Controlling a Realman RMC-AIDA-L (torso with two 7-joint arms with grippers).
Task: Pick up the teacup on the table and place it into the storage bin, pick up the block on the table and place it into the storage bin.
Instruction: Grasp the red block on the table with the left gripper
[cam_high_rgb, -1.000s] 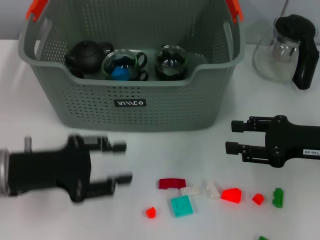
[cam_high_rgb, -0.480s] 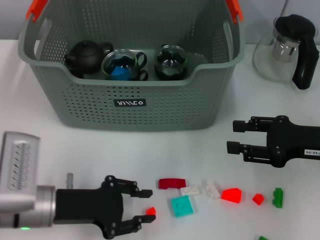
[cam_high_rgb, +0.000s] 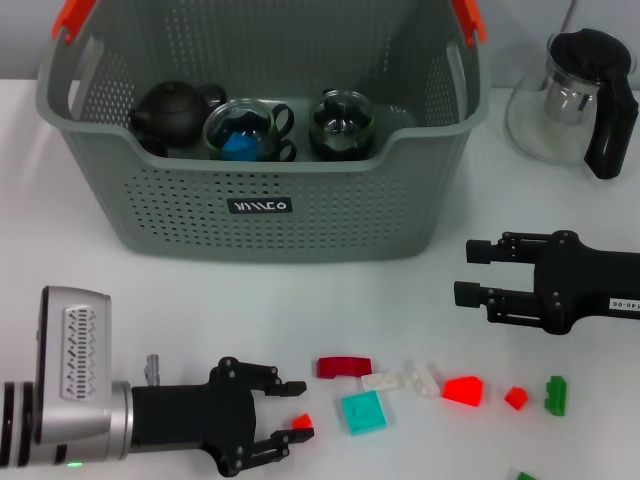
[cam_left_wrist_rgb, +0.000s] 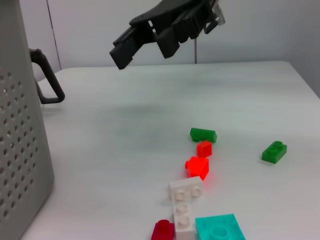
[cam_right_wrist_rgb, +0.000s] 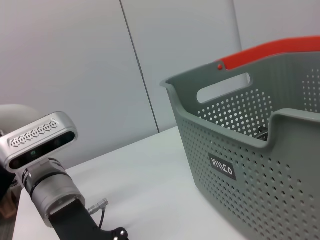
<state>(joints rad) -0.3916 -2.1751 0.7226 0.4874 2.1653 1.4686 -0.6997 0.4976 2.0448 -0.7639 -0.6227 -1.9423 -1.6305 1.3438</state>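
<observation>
One small red block (cam_high_rgb: 302, 422) sits between the spread fingers of my left gripper (cam_high_rgb: 297, 411), low over the table near its front edge. My jaws are open and nothing is pinched yet. My right gripper (cam_high_rgb: 466, 272) hangs above the right side of the table, jaws also spread and empty, apart from the scatter of bricks.

What worries me is the crowding. The teal block (cam_high_rgb: 363, 411) lies just beside the red one, and the dark red piece (cam_high_rgb: 344, 367) is near my upper finger — if I close off-centre I may nudge a neighbour or squeeze the little block out sideways, since it is small and probably light. A grip on one corner could let it twist loose on the way up to the storage bin (cam_high_rgb: 260, 207), which stands at the back of the table with its tall front wall between me and its inside; a low carry would clip that rim.

Some things I cannot settle. My left wrist camera shows no fingers of its own gripper and not the red block I am after — only bricks farther along and my right gripper's fingers. Inside the bin I make out glass teacups (cam_high_rgb: 250, 130) and a dark teapot (cam_high_rgb: 175, 108), partly hidden by the wall. Whether my finger touches the block is unclear.
</observation>
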